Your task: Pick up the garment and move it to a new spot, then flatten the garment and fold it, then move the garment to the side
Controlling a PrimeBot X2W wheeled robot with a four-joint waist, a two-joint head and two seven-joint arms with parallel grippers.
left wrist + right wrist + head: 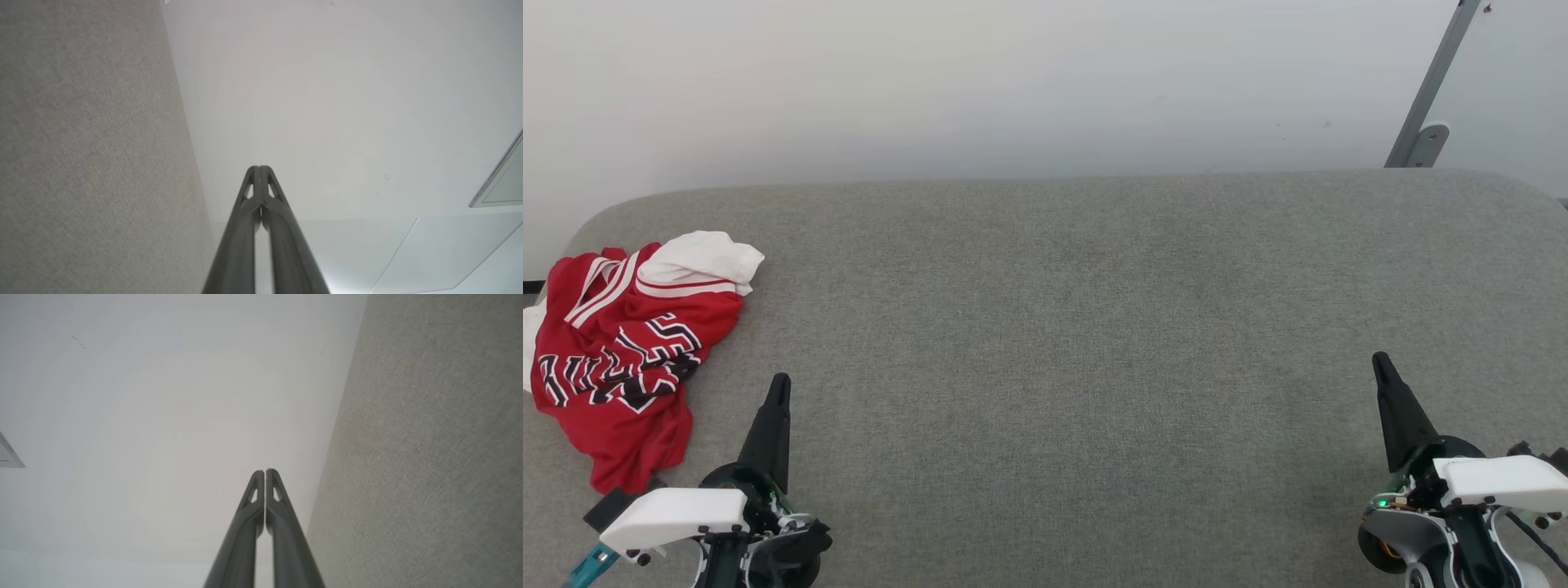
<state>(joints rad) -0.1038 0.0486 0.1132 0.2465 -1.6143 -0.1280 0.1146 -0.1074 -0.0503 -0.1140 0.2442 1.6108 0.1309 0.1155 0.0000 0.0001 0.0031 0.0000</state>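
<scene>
The garment (621, 351), a red jersey with white-striped trim, black lettering and some white fabric, lies crumpled at the far left of the grey cushioned surface (1078, 327). My left gripper (780, 384) hovers just right of its lower edge, shut and holding nothing; in the left wrist view the left gripper (258, 168) has its fingertips pressed together. My right gripper (1379, 359) stands at the lower right, far from the garment, also shut and holding nothing. The right wrist view shows the right gripper (264, 472) with tips touching.
A pale wall (1013, 82) rises behind the cushioned surface. A grey metal bracket (1425, 114) leans against the wall at the upper right. The surface's rounded left edge runs close behind the garment.
</scene>
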